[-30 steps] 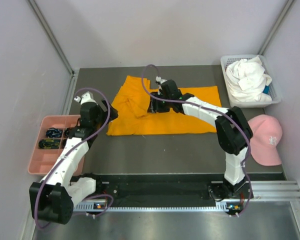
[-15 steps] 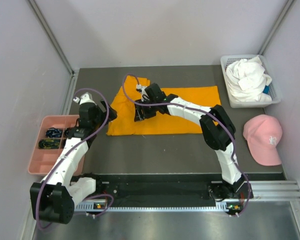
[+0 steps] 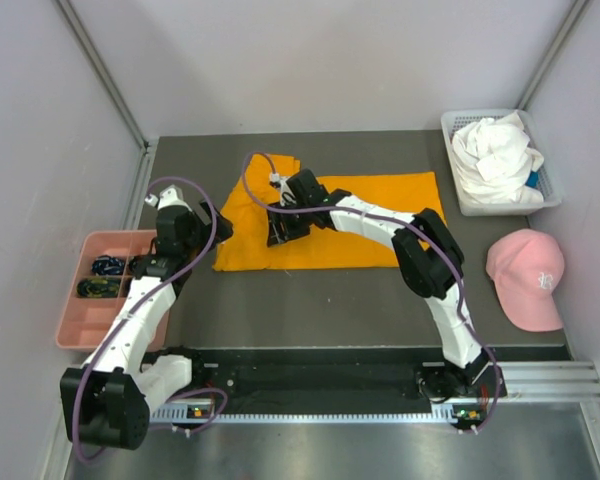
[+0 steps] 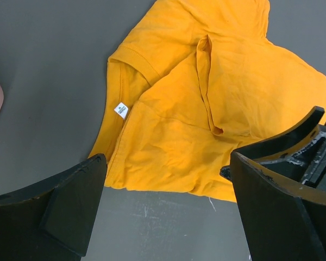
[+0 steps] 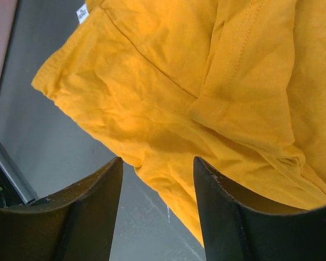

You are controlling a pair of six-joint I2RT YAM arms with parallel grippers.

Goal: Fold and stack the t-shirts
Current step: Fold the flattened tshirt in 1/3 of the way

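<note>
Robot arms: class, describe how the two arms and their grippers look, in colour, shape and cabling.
Both the left arm and the right arm have white links joined by black joint housings. A purple cable loops loosely along each. The left gripper and right gripper carry broad, matt black, wedge-shaped fingers.

Matt, creased orange t-shirt (image 4: 250, 98) cloth on smooth grey table (image 4: 43, 65)

Dark grey table (image 3: 310, 300), pale lilac walls (image 3: 380, 60) (metal strips (image 3: 101, 70) at corners)
</note>
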